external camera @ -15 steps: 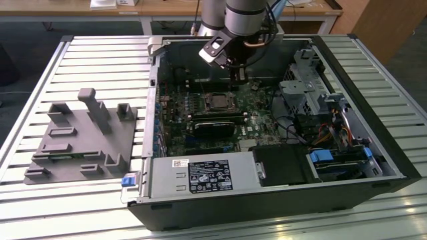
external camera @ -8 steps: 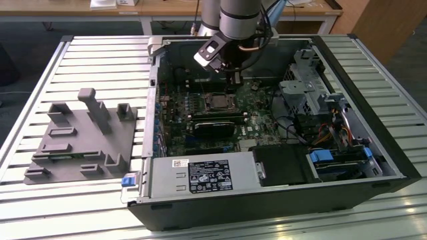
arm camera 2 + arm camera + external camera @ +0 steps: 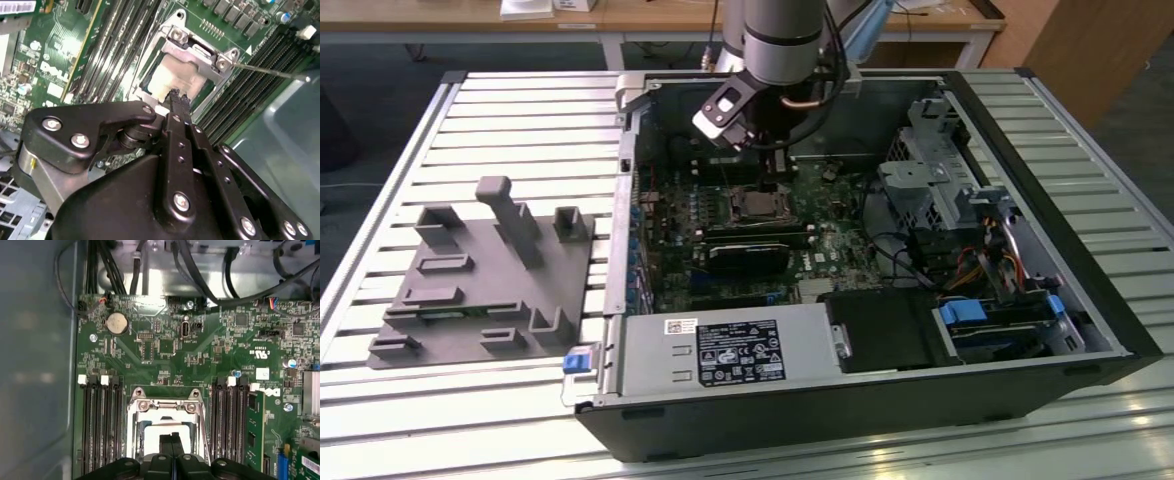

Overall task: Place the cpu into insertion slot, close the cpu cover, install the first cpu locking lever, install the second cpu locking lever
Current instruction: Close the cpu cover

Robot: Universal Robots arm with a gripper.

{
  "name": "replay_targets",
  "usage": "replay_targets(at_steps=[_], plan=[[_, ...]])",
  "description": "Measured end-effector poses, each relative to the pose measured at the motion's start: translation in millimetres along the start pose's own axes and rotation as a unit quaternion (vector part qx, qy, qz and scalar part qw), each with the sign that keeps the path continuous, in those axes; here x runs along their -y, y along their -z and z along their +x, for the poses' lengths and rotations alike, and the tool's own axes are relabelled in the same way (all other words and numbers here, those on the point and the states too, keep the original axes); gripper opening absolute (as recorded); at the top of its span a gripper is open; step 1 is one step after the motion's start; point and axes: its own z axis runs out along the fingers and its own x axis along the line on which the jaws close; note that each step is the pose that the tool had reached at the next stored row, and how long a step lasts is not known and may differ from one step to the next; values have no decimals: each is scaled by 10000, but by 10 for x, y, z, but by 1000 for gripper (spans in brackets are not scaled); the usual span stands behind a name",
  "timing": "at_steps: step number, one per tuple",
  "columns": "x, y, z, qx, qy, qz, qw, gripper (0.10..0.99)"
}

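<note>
A slatted metal table (image 3: 520, 110) carries an open computer case (image 3: 854, 410), directly below the jaws of the gripper (image 3: 774, 165). A grey moulded fixture (image 3: 480, 280) lies well apart from them, toward the exterior view's left.

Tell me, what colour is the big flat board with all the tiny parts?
Green. The circuit board shows best in the first wrist view.

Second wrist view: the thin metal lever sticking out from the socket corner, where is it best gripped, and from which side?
Probably near the free end of the lever, where the bare rod clears the socket cover and crosses the memory slots. Come from above, jaws either side, across its length: it is thin and straight, with room on both sides.
</note>
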Motion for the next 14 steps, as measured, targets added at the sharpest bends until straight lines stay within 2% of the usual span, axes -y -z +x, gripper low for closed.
replay_targets(at_steps=[4, 10, 14], plan=[[41, -44, -1, 0, 7, 1, 10000, 106], [167, -67, 0, 0, 11, 0, 10000, 106], [202, -102, 0, 0, 11, 1, 10000, 106]])
